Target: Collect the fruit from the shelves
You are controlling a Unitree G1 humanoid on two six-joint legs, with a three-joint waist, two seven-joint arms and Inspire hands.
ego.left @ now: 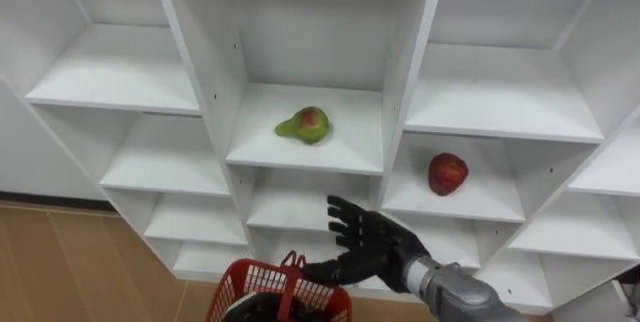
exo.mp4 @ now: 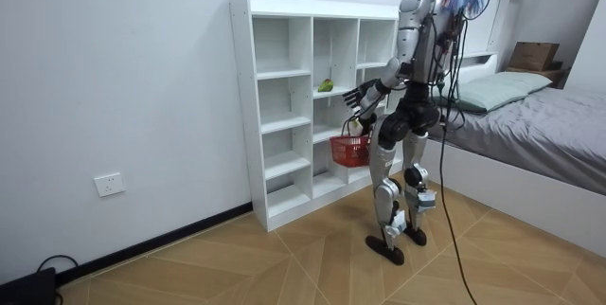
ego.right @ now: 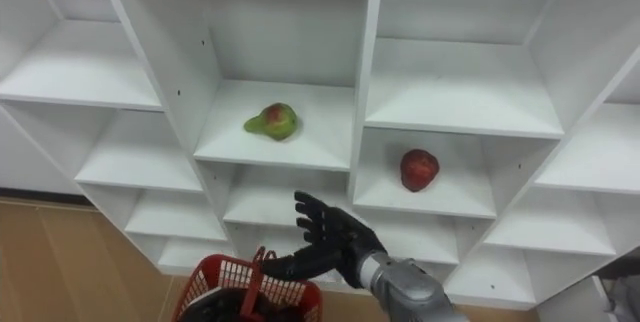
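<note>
One hand raised: the right hand (ego.left: 368,247), dark, is held up in front of the shelves.
Its state: fingers straight and spread wide, thumb out to the side, nothing in it.
Contact: it touches no fruit. Its thumb side hangs close over the handle of the red basket (ego.left: 262,284), and whether they meet cannot be told.
Basket: plastic mesh, low at the robot's left, just beside the hand, handle upright.
Left hand (exo.mp4: 357,126): in the room view it is at the basket's handle, under the raised arm. Its grip is closed on the handle.
Pear (ego.left: 304,125): green with a red blush on one cheek, lying on its side. It sits alone on a shelf in the second column from the left, above the hand and apart from it.
Apple (ego.left: 447,174): deep red and round, on a shelf in the third column from the left, a little lower than the pear, up and to the right of the hand.
Shelves (ego.left: 408,72): white, open compartments in four columns.
Stance: the robot stands upright on the wooden floor (exo.mp4: 284,258), close before the shelves, with a bed (exo.mp4: 540,116) behind it.
</note>
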